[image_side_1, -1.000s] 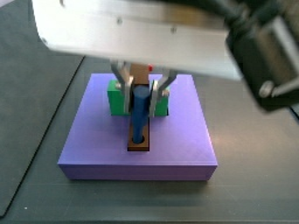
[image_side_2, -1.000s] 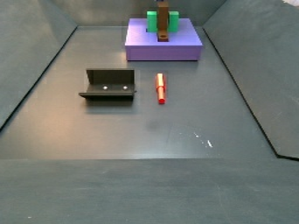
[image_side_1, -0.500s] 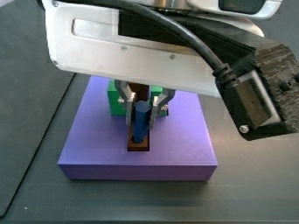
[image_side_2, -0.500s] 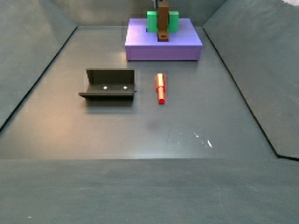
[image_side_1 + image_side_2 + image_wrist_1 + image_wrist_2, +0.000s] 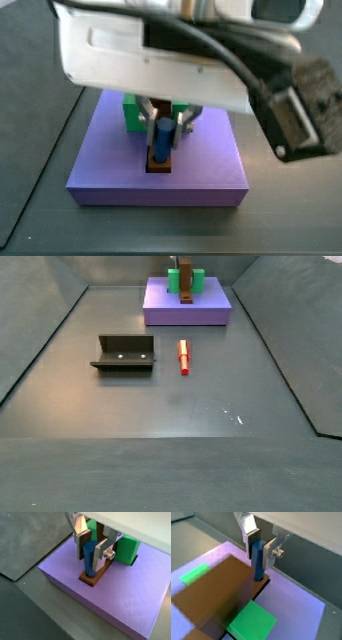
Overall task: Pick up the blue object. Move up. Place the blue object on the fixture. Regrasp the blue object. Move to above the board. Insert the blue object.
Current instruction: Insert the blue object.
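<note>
Over the large lavender-purple board (image 5: pixel 113 619), the slim blue cylindrical peg (image 5: pixel 89 558) is held upright by the gripper (image 5: pixel 93 548), jaws closed on it, its tip at the brown bar (image 5: pixel 93 576) hole. Slight tilt could cause jamming; early release, toppling.

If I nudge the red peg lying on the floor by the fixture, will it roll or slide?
The red peg looks round and slim and lies flat on its side, so a sideways nudge would probably roll it. A push along its length would more likely slide it on the smooth-looking floor. It looks rigid and light. The gripper is over the board, around the blue peg.
</note>
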